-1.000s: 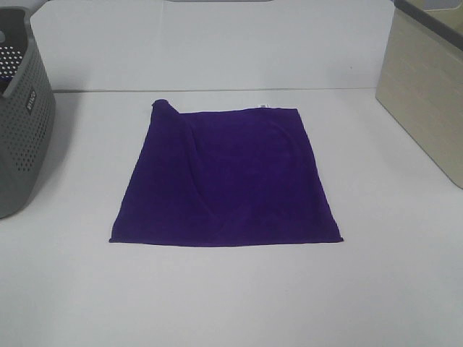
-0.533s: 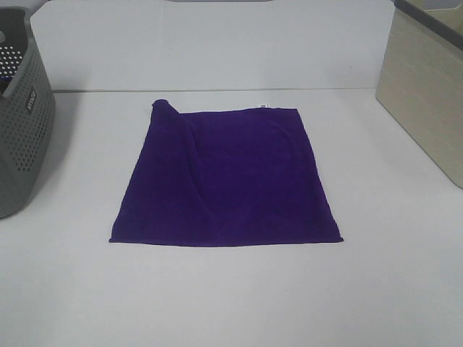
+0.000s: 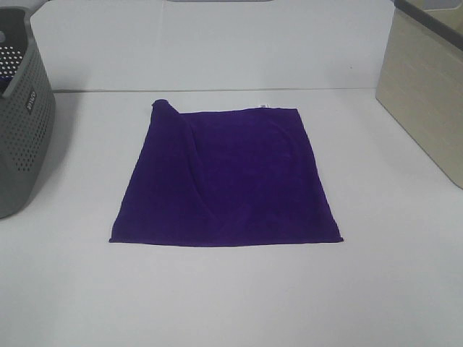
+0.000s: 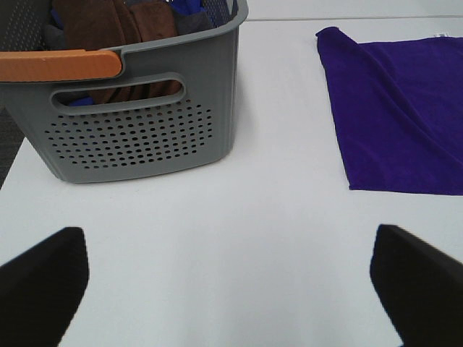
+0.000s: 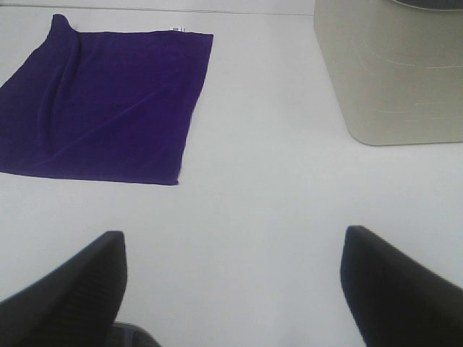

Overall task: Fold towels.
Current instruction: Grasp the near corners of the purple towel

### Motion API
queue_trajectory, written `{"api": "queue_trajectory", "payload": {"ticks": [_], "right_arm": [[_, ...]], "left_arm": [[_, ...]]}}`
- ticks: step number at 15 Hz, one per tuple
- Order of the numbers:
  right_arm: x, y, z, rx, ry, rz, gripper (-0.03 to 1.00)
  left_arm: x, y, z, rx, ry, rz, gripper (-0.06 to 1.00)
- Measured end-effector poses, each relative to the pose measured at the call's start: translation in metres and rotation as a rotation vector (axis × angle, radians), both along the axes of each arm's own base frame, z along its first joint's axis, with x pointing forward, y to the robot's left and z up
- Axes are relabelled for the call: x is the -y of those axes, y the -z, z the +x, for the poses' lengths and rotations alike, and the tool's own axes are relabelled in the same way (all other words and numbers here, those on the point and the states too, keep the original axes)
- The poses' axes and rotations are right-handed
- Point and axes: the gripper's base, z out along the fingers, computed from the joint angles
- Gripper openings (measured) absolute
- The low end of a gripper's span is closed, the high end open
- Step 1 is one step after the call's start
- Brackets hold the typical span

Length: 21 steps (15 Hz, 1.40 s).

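Note:
The deep purple towel (image 3: 226, 177) lies spread flat on the white table, roughly square, with its far left corner curled up and a small white tag (image 3: 265, 106) on the far edge. It also shows in the left wrist view (image 4: 401, 108) and the right wrist view (image 5: 101, 108). Neither arm appears in the exterior high view. My left gripper (image 4: 231, 289) is open over bare table, well short of the towel. My right gripper (image 5: 235, 289) is open over bare table, also apart from the towel. Both are empty.
A grey perforated basket (image 3: 18, 116) with an orange handle stands at the table's left and holds brown and blue cloths (image 4: 119, 22). A beige bin (image 3: 427, 94) stands at the right, also in the right wrist view (image 5: 391, 72).

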Motion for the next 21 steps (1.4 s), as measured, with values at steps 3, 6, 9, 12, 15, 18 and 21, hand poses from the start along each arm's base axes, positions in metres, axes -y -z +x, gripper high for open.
{"api": "queue_trajectory", "payload": {"ticks": [3, 6, 9, 12, 15, 18, 21], "right_arm": [[0.0000, 0.0000, 0.0000, 0.000, 0.000, 0.000, 0.79], [0.0000, 0.0000, 0.0000, 0.000, 0.000, 0.000, 0.79], [0.0000, 0.0000, 0.0000, 0.000, 0.000, 0.000, 0.79], [0.0000, 0.0000, 0.0000, 0.000, 0.000, 0.000, 0.79], [0.0000, 0.0000, 0.0000, 0.000, 0.000, 0.000, 0.79], [0.0000, 0.0000, 0.0000, 0.000, 0.000, 0.000, 0.79], [-0.0002, -0.0001, 0.0035, -0.023, 0.000, -0.001, 0.79]], "left_arm": [[0.0000, 0.0000, 0.0000, 0.000, 0.000, 0.000, 0.99], [0.0001, 0.0000, 0.0000, 0.000, 0.001, -0.001, 0.99], [0.0006, -0.0001, 0.0000, 0.001, 0.004, -0.008, 0.99], [0.0009, -0.0001, 0.0000, 0.001, 0.005, -0.013, 0.99], [0.0010, -0.0001, 0.0000, 0.001, 0.006, -0.013, 0.99], [0.0013, -0.0001, 0.0000, 0.001, 0.008, -0.016, 0.99], [0.0013, -0.0001, 0.0000, 0.001, 0.008, -0.017, 0.99]]}}
